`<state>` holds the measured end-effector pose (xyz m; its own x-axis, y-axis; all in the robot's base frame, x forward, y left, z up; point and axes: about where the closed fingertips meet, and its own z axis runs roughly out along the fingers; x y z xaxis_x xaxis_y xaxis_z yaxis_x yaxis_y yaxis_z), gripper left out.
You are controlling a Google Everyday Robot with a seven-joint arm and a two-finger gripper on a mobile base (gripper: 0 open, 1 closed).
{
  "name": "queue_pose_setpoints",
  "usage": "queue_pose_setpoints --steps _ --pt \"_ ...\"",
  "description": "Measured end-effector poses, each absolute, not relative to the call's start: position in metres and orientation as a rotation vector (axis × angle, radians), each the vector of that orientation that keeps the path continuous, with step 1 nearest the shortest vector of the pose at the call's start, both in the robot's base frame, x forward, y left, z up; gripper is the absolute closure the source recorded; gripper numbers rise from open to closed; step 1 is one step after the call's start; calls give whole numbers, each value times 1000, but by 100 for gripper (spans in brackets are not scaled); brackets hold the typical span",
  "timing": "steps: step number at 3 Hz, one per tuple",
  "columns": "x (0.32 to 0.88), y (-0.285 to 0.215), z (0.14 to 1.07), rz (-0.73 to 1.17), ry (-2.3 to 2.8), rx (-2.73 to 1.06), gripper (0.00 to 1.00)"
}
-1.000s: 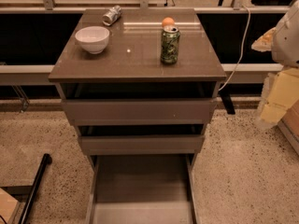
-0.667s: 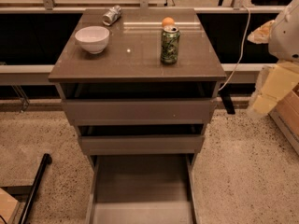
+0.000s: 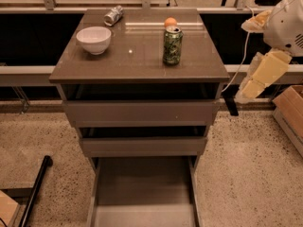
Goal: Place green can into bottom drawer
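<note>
The green can [image 3: 172,45] stands upright on the cabinet top [image 3: 132,60], well apart from the gripper [image 3: 253,84] and off to its left in the view. No part of the gripper touches it. A small orange ball [image 3: 170,22] sits just behind the can. Farther from the gripper are a white bowl [image 3: 93,39] and a crushed silver can [image 3: 113,15]. The bottom drawer [image 3: 142,193] is pulled out, below the gripper and to its left. The gripper hangs beside the cabinet's right edge, pointing down. It is fully open.
</note>
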<state>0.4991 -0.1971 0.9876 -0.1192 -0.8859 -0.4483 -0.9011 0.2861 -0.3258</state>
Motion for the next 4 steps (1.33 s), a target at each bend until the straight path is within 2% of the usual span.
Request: queue_pose_setpoints --steps 1,3,4 --pt "515 -184 978 76 1990 -1503 0" --pt "618 -143 939 309 1885 -1223 0" --pt "654 -136 927 366 1852 -1148 0"
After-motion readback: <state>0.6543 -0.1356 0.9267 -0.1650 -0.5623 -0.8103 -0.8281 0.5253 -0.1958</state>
